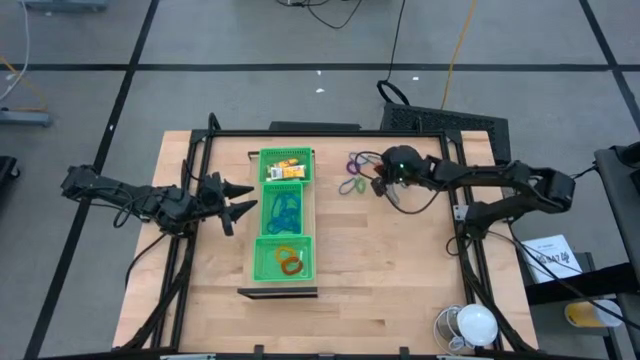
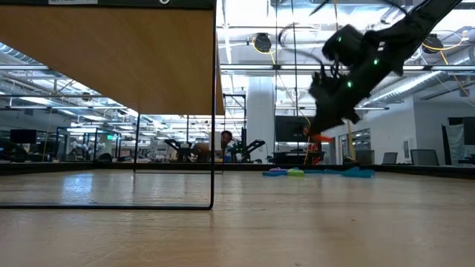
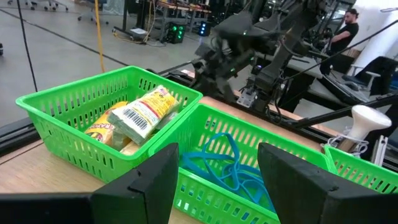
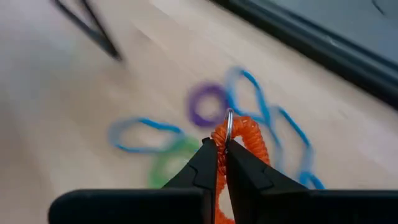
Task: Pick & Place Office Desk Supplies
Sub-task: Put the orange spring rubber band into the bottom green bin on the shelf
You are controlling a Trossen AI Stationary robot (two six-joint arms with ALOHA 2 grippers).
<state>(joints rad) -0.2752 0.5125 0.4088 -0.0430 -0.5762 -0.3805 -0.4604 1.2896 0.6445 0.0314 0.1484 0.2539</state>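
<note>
A long green tray [image 1: 262,215] lies mid-table with three compartments: yellow-orange packets [image 3: 134,115] in the far one, blue loops [image 3: 224,165] in the middle one, orange loops [image 1: 290,260] in the near one. Right of the tray's far end, purple, green and blue loops [image 1: 353,172] lie flat on the wood. Just beyond them my right gripper [image 1: 380,186] is shut on an orange coiled loop [image 4: 245,140], above the table. My left gripper [image 1: 245,198] waits open at the tray's left side, level with the middle compartment, with nothing between its fingers. My right gripper pinches the orange coiled loop between its two fingertips [image 4: 208,163], close beside the loop's small metal ring [image 4: 229,123]. The fingers slant downward from the table's right side. The loop [image 2: 319,137] sits at the fingers, lifted clear of the table and of the loops below.
A purple loop [image 4: 208,104], a green loop [image 4: 171,162] and blue loops [image 4: 143,134] lie under the right gripper. Black frame rails [image 1: 300,133] run round the table's edges. A white round object [image 1: 472,325] stands at the near right corner.
</note>
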